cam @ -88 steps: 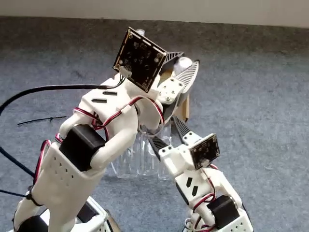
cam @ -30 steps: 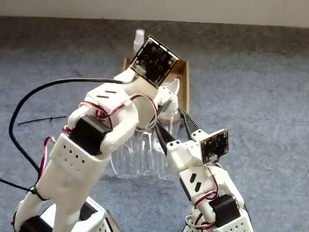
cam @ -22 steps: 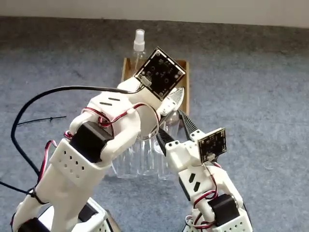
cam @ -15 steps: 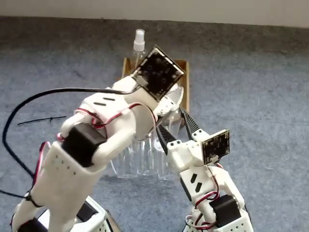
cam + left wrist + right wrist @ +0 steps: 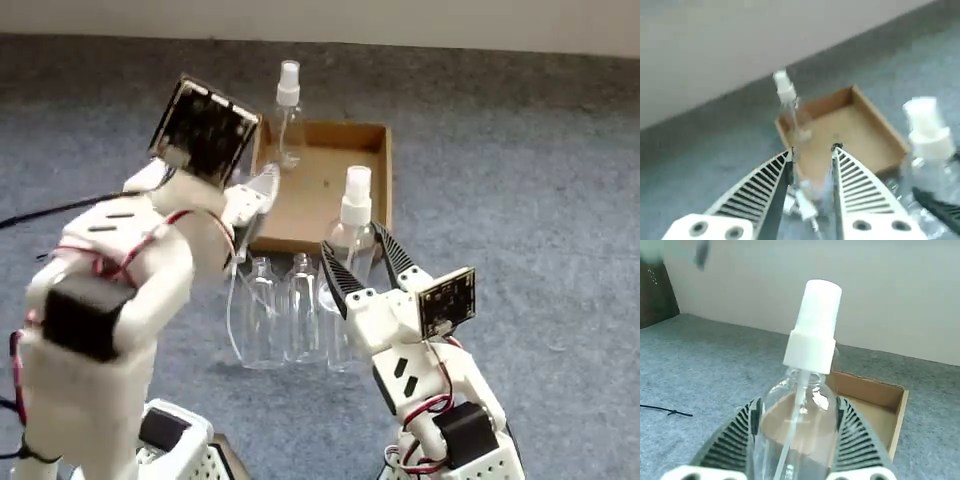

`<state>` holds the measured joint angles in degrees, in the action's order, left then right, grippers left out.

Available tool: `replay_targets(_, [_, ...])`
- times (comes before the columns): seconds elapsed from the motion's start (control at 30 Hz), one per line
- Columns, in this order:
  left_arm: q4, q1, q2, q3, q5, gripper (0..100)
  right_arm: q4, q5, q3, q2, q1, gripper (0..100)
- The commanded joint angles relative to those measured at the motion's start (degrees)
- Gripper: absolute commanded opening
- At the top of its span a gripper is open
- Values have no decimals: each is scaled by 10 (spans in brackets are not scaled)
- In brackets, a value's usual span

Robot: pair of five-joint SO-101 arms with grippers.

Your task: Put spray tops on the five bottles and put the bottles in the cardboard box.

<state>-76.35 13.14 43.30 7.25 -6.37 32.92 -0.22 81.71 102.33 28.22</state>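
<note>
- Right jaws clamped on a spray-topped bottle (image 5: 355, 215), mid-frame at the cardboard box (image 5: 320, 195) lower-right corner.
- Left jaws open, holding nothing, just left of the box.
- Second capped bottle (image 5: 288, 115) stands in the box's upper-left corner.

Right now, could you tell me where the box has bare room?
The box floor is bare from the middle to its right and near walls. A capped bottle takes the far left corner. Crowded in front: three open bottles and the held bottle in the right gripper.

cardboard box (image 5: 320, 200) floor mostly open, capped bottle (image 5: 288, 115) in far corner
</note>
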Motion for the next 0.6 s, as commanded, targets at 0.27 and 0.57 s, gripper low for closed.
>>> replay_targets(0.27, [200, -247, 7, 385, 8, 129, -154, 23, -189, -363, -5, 5])
replay_targets(0.57, [386, -269, 7, 553, 78, 127, -268, 27, -369, -694, 25, 5])
